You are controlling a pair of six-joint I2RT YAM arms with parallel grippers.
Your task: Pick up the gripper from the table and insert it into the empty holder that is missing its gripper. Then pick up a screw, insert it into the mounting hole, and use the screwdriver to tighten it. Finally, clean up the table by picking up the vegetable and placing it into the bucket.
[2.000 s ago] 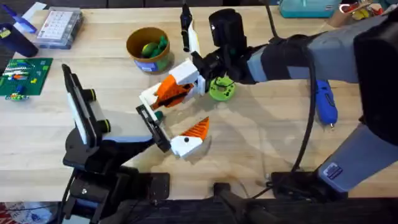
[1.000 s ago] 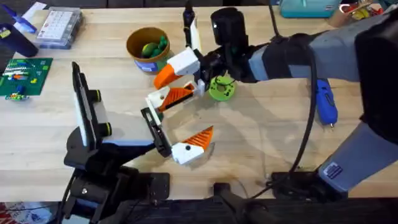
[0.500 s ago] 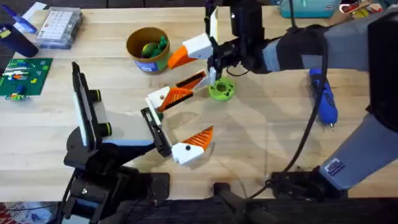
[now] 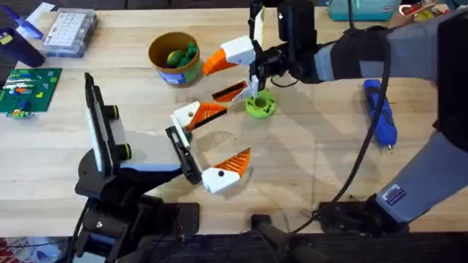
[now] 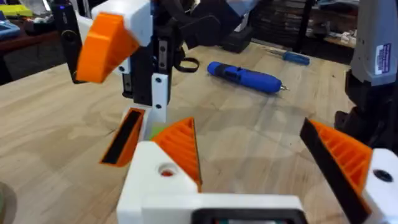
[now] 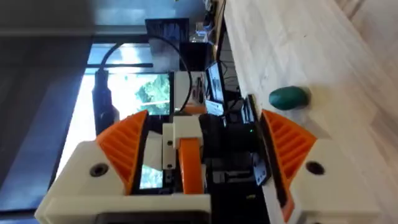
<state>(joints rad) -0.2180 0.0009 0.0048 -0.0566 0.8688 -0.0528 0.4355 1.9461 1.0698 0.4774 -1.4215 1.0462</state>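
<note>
1 bucket [image 4: 174, 57] | 1 vegetable [image 4: 260, 105] on the table | 2 screwdrivers [image 4: 381, 117] | left pincer [image 4: 213, 143] wide | right pincer [image 4: 228, 74] wide

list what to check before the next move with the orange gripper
1. Right hand fingers apart: ok.
2. Green ring below the right hand; held or loose: cannot tell.
3. Left hand open, nothing between its fingers: ok.
4. Screwdriver lying free on the table: ok.
5. Vegetable inside the bucket: not ok, it lies on the table.
</note>
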